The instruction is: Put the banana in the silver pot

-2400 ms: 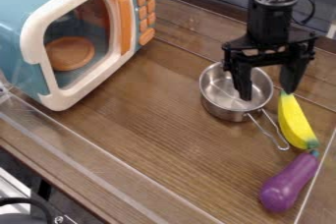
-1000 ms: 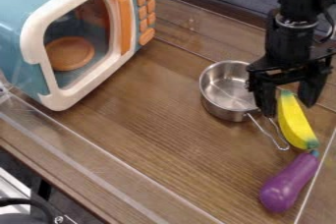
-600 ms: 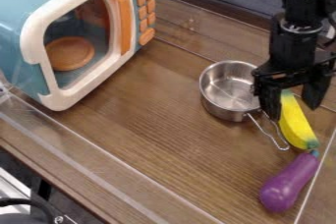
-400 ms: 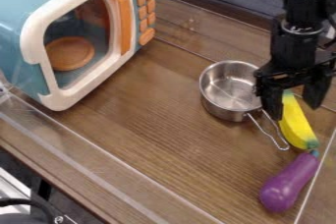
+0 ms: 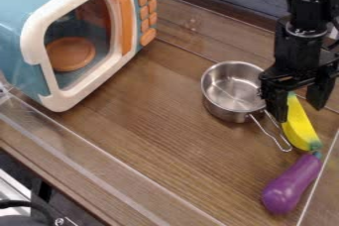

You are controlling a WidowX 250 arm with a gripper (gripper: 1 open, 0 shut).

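Banana (image 5: 302,129): on the wooden counter (image 5: 146,126) at the right side, its far end directly below the gripper and partly hidden by it; the rest reaches out toward the near side, in plain view.
Gripper (image 5: 296,105): at the right, pointing down, fingers spread wide, with nothing held; the banana's far end lies between and below the fingertips as seen here. Whether either finger touches it, I cannot tell.
Silver pot (image 5: 232,93): just left of the gripper and the banana, upright, nothing seen inside; its wire handle (image 5: 272,133) reaches toward the near right, close beside the banana.
Eggplant (image 5: 290,184): purple, at the near right, its stem end by the banana's near end; whether they touch is unclear.
Microwave (image 5: 82,34): blue and white toy at the far left, well apart from the banana, an orange round plate (image 5: 71,53) inside.
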